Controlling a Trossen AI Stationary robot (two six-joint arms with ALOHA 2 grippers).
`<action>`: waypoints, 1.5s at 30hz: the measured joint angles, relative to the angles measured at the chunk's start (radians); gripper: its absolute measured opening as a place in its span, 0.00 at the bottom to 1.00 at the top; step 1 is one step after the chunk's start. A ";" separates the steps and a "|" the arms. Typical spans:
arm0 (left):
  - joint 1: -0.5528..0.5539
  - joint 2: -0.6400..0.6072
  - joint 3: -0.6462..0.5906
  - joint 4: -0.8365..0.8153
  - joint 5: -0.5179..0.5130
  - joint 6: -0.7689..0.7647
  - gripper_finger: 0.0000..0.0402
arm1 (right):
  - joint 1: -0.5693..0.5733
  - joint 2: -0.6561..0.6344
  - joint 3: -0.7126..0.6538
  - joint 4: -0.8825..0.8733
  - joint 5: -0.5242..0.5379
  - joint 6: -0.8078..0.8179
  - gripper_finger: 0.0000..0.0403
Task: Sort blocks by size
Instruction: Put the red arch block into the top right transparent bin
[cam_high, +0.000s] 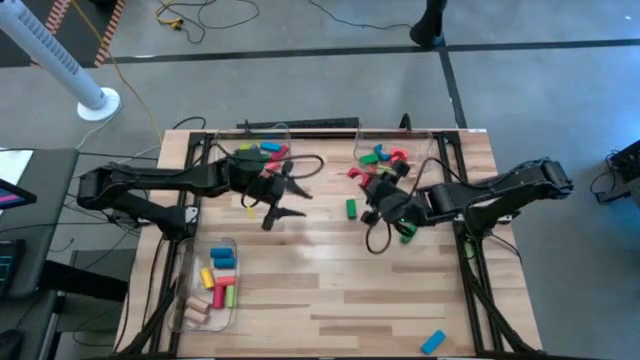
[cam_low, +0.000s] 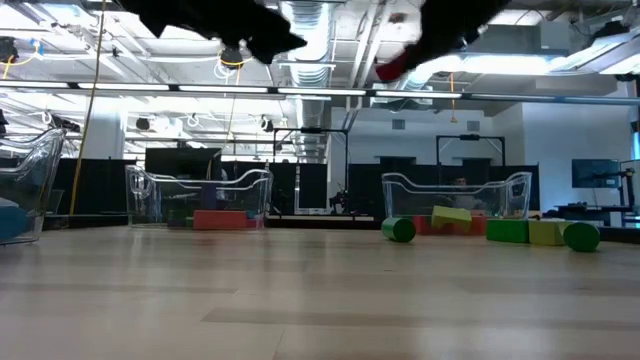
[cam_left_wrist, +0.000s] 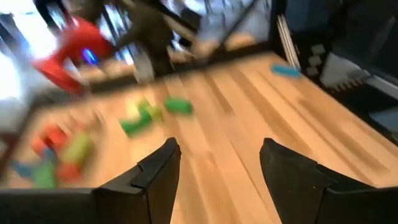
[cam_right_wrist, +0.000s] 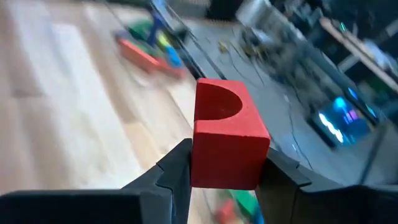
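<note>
Holding: your right gripper (cam_right_wrist: 224, 171) has a red arch block (cam_right_wrist: 227, 134) pinched between both fingers, lifted off the table (cam_high: 330, 280), over its right-centre
Left gripper: your left gripper (cam_high: 285, 200) sits above mid-table just in front of the far-left bin (cam_high: 262, 133); fingers (cam_left_wrist: 158, 168) spread wide, nothing in them
Far-left bin: clear, some blocks inside, yellow, blue and red among them
Far-right bin: the other clear bin (cam_high: 395, 135) has green, blue and red blocks (cam_high: 380, 155)
Near-left bin: a third bin (cam_high: 212, 285) at the near left edge holds a mixed lot, blue, yellow, red, green, plain wood
Loose blocks: green block (cam_high: 351, 208) alone on the wood between your two grippers; blue block (cam_high: 432, 342) well apart at the near right edge
Low view: more green and yellow blocks (cam_low: 490, 228) lie on the tabletop right of centre
</note>
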 joint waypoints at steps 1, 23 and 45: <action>-0.007 0.000 0.000 -0.042 0.000 -0.004 0.53 | -0.024 -0.001 0.000 -0.028 -0.001 0.023 0.40; -0.154 0.154 -0.073 -0.123 0.003 -0.107 0.53 | -0.675 -0.007 -0.025 -0.265 -0.449 0.106 0.41; -0.265 0.417 -0.086 0.127 0.007 -0.189 0.53 | -0.916 0.136 -0.115 -0.200 -0.675 0.092 0.42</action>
